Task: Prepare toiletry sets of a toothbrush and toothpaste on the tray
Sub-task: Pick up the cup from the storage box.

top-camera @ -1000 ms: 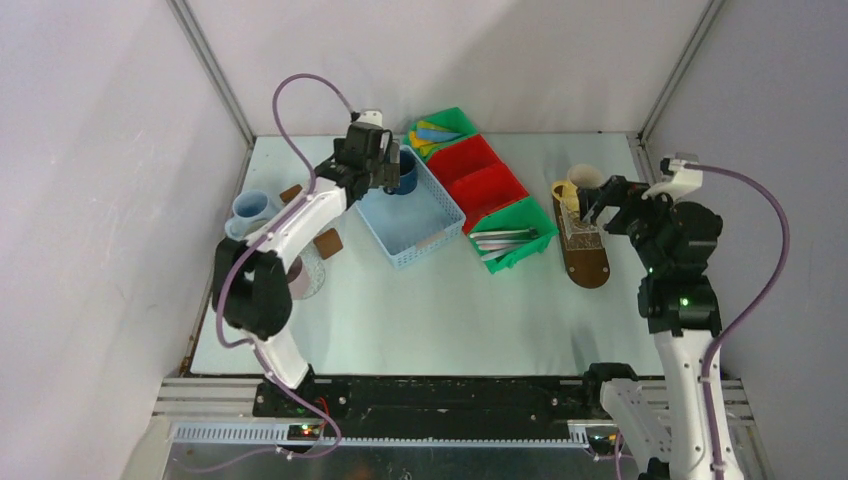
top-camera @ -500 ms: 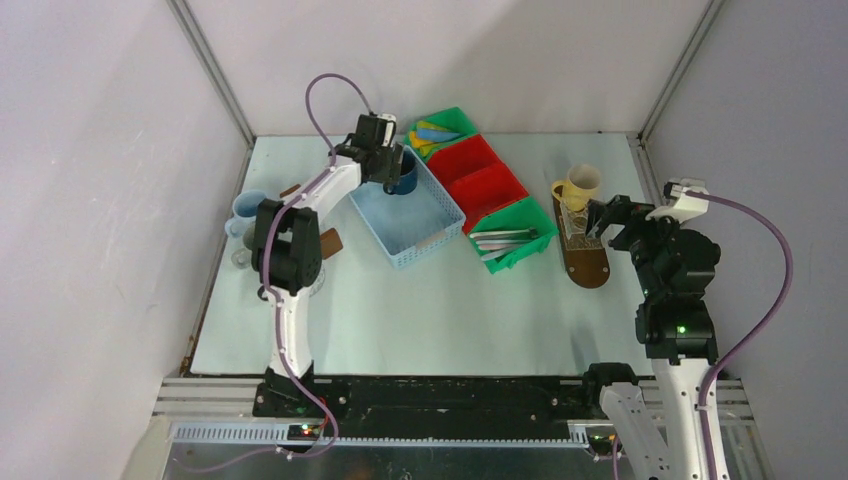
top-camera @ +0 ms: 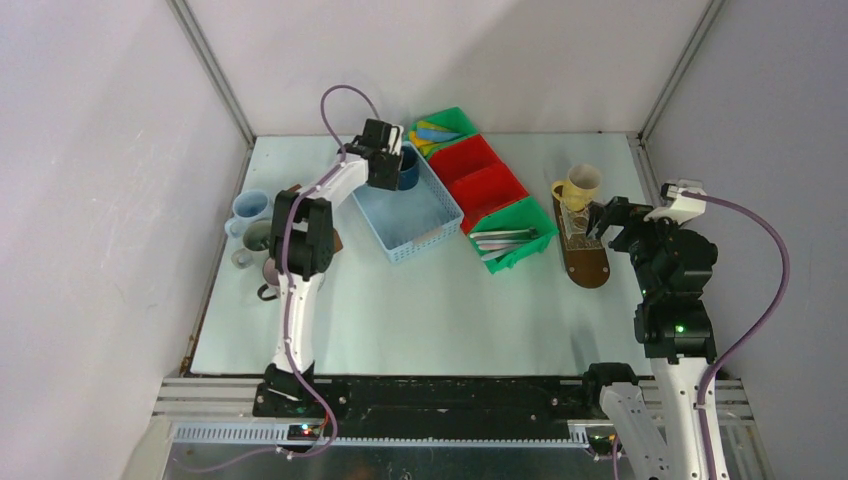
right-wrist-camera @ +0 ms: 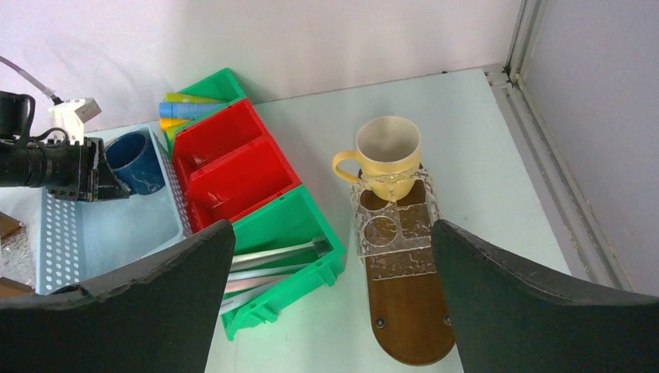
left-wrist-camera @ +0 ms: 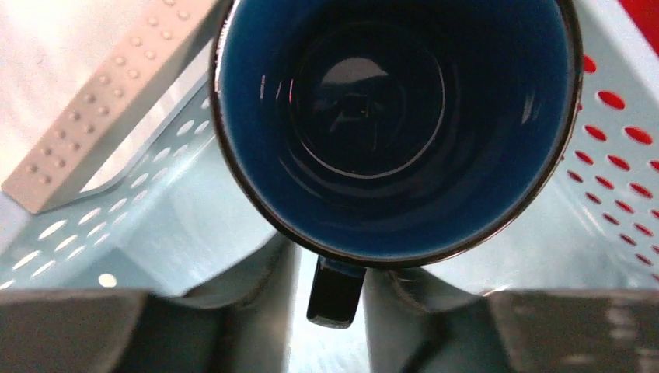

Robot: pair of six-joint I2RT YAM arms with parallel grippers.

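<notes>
A dark blue mug (left-wrist-camera: 396, 116) stands upright and empty in the far corner of the light blue basket (left-wrist-camera: 116, 93). My left gripper (left-wrist-camera: 334, 264) is closing and straddles the mug's handle (left-wrist-camera: 336, 291). The right finger touches the handle and a thin gap shows on the left. Seen from above, the left gripper (top-camera: 388, 163) sits just left of the mug (top-camera: 408, 168). A cream mug (right-wrist-camera: 387, 151) stands on the far end of the dark brown tray (right-wrist-camera: 412, 318). My right gripper (right-wrist-camera: 330, 233) hangs wide open and empty above the tray (top-camera: 588, 268), with no toothbrush or tube in either mug.
Thin pale toothbrushes (right-wrist-camera: 272, 256) lie in the near green bin. Coloured tubes (right-wrist-camera: 186, 109) fill the far green bin, with red bins (top-camera: 478, 178) between. A clear holder plate (right-wrist-camera: 392, 229) lies on the tray. A pale blue mug (top-camera: 250, 208) and a grey mug (top-camera: 258, 238) stand at the left.
My left arm has come down in the back corner of the basket, and its fingers have narrowed around the dark blue mug's handle. The right arm barely moved.
</notes>
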